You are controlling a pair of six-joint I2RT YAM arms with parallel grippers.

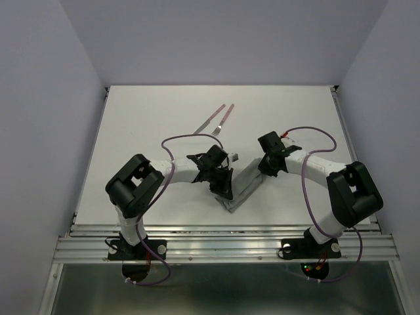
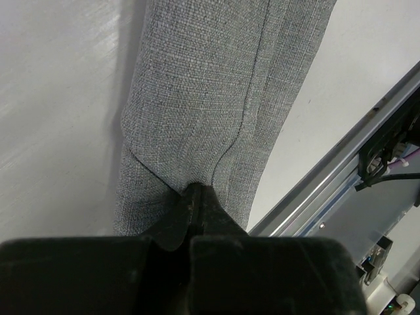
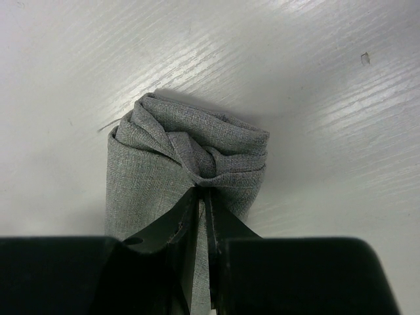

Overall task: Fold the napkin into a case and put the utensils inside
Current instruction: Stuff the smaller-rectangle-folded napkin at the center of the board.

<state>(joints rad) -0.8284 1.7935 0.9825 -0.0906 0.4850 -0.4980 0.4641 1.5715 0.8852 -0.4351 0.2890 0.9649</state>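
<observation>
Grey napkin (image 1: pixel 244 186) lies as narrow folded strip, diagonal, near-centre of table (image 1: pixel 144 125), between arms. Left gripper (image 2: pixel 197 194) fingers pinched tight on strip's near end, at seam. Right gripper (image 3: pixel 202 191) fingers narrow, nipping bunched far-right end. Utensils (image 1: pixel 217 119) lie side by side, farther back. Best approach: hold strip taut, move both ends together, flatten bunched end so pouch mouth lies open.

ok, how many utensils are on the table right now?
2. The left utensil and right utensil lie side by side at the far middle of the table, beyond the folded napkin. Its folds could hide more.
</observation>
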